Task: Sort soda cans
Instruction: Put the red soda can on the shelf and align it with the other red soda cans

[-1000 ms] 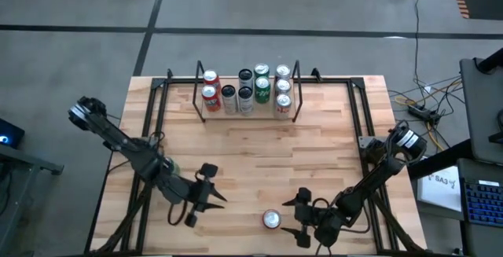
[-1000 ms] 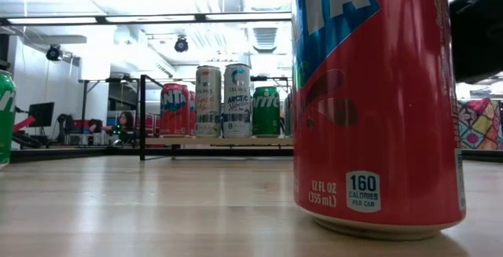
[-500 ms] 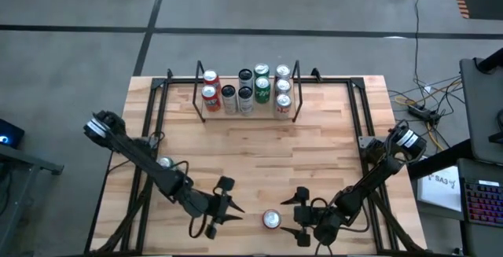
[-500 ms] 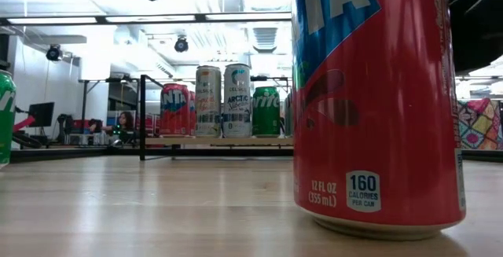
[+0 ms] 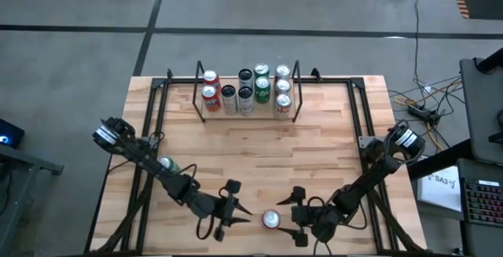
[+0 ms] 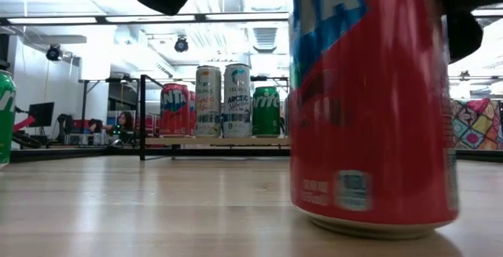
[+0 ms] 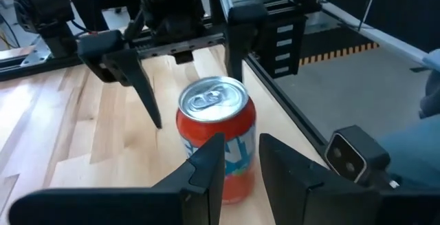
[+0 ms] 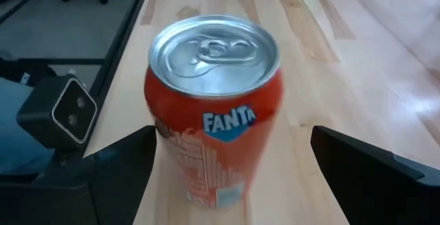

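A red Fanta can with a silver top (image 5: 271,219) stands upright near the wooden table's (image 5: 314,147) front edge, between both grippers. The right gripper (image 5: 296,214) is spread wide around it, apparently untouching; the left gripper (image 5: 240,214), nearly closed, sits just beside it

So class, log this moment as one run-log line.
right gripper: open, straddling red Fanta can | left gripper: nearly closed, beside can | green can: loose | rack: part-filled

Grey floor (image 5: 78,5) w/ dark seam lines; strip ceiling lights (image 6: 149,19); desk w/ keyboard (image 5: 481,202), possibly a workstation.
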